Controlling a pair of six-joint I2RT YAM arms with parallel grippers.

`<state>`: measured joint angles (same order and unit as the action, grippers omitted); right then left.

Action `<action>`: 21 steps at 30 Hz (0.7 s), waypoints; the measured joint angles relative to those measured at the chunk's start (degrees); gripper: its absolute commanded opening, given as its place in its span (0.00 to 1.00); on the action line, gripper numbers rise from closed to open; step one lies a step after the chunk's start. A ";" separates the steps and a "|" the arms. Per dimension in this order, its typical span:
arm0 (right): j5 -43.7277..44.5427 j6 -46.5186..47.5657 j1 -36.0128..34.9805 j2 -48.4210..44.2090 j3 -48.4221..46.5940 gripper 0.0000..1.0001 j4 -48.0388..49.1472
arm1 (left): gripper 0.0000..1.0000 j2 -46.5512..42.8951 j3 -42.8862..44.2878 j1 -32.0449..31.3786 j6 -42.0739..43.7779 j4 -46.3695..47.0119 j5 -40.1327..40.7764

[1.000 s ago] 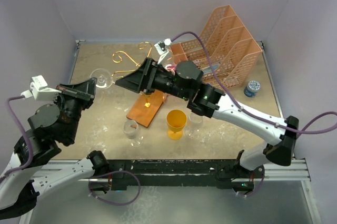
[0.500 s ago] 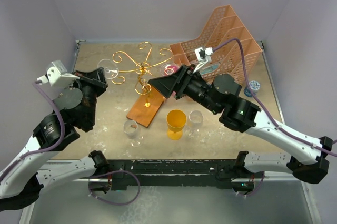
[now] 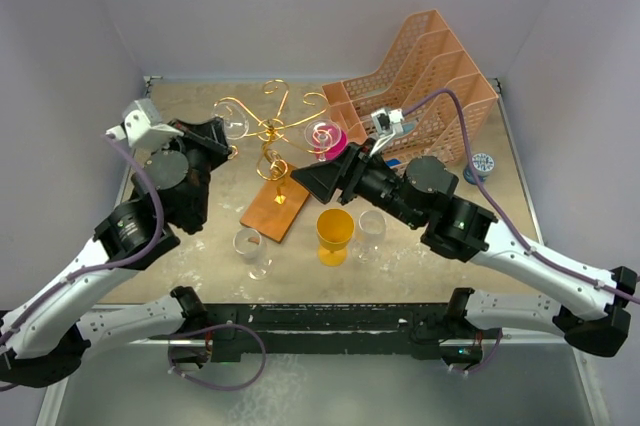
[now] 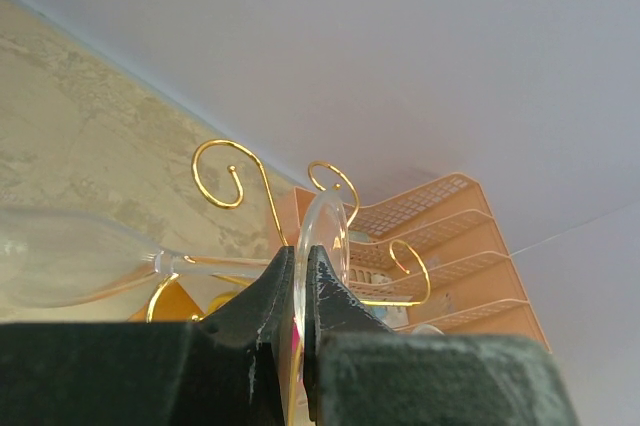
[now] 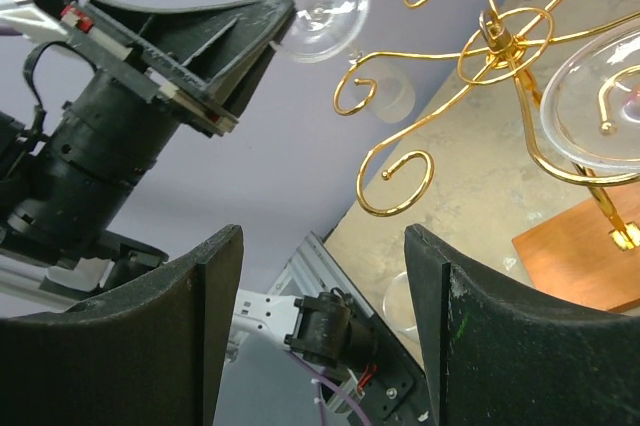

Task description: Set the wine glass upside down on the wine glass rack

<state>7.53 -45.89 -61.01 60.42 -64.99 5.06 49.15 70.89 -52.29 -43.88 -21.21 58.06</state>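
Note:
My left gripper (image 3: pixel 226 136) is shut on the round foot of a clear wine glass (image 3: pixel 238 124) and holds it in the air just left of the wine glass rack (image 3: pixel 270 131). In the left wrist view the jaws (image 4: pixel 298 271) pinch the foot (image 4: pixel 328 231); stem and bowl (image 4: pixel 60 261) lie sideways to the left, with gold scroll arms (image 4: pixel 232 174) behind. My right gripper (image 3: pixel 310 176) is open and empty, over the rack's copper-brown base (image 3: pixel 275 208). The right wrist view shows the rack's post (image 5: pixel 500 41) and the held glass's foot (image 5: pixel 320 6).
A second glass with pink inside (image 3: pixel 325 136) hangs on the rack's right arm. An amber goblet (image 3: pixel 335 234) and two clear glasses (image 3: pixel 250 246) (image 3: pixel 372 228) stand in front of the base. A peach mesh organiser (image 3: pixel 420 86) and a blue-lidded jar (image 3: pixel 480 168) are at the back right.
My left gripper has carried the wine glass rightward and farther back, close to the rack's left arms. My right gripper has drawn back to the right, off the rack.

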 measured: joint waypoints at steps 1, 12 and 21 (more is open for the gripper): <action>-0.11 -0.02 0.00 -0.24 0.15 0.67 0.07 | 0.00 0.66 0.00 0.02 0.09 0.48 0.00; -1.09 -0.28 0.00 -2.60 2.25 0.67 1.29 | 0.00 4.98 -1.46 10.45 -2.45 2.67 -11.04; -1.09 -0.52 0.00 -2.78 2.67 0.67 1.25 | 0.00 7.93 -1.92 13.97 -3.56 3.93 -17.97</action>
<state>6.44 -46.41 -61.01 57.65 -62.33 6.31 57.08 68.97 -38.33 -47.44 -17.28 40.10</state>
